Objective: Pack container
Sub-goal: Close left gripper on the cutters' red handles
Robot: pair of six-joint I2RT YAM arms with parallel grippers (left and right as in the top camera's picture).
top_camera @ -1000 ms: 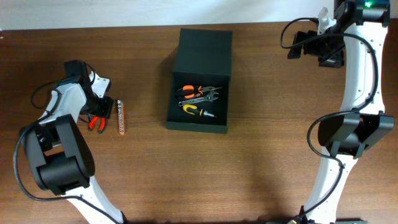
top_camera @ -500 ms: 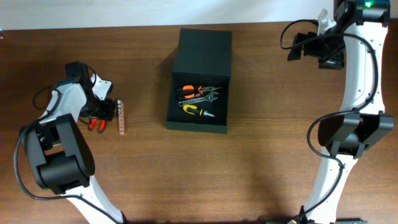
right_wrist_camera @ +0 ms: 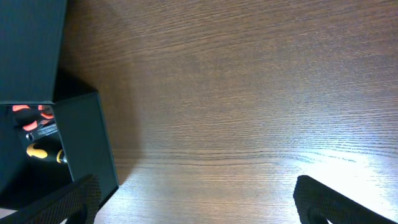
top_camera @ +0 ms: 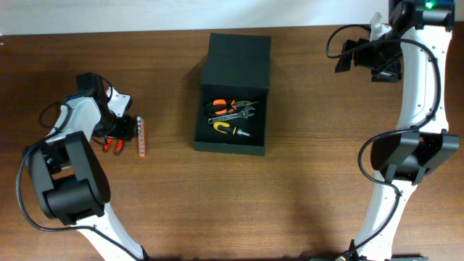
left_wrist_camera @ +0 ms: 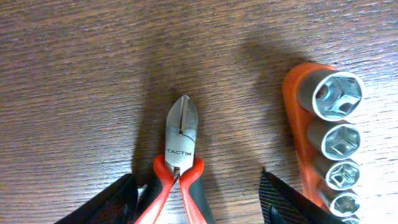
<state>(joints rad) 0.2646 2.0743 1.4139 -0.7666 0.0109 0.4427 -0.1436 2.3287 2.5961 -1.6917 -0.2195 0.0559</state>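
The container point(top_camera: 257, 116), a dark box with its lid point(top_camera: 239, 59) folded back, sits mid-table and holds an orange-handled tool, a steel wrench and a yellow-handled tool point(top_camera: 230, 129). At the far left, red-handled cutters point(left_wrist_camera: 181, 138) lie on the wood, nose pointing away from my wrist. My left gripper point(left_wrist_camera: 199, 205) is low over them and open, its fingers point(left_wrist_camera: 115, 202) on either side of the handles, with a gap on the right side. My right gripper point(right_wrist_camera: 196, 205) hangs open and empty above bare wood, right of the container point(right_wrist_camera: 84, 143).
An orange rail of steel sockets point(left_wrist_camera: 326, 146) lies just right of the cutters, close to my left gripper's right finger; in the overhead view the rail point(top_camera: 142, 136) runs front to back. The right arm's base point(top_camera: 321, 259) stands at the right.
My left wrist has shifted slightly over the cutters. The cutters, the sockets, the container and the right arm have not moved.
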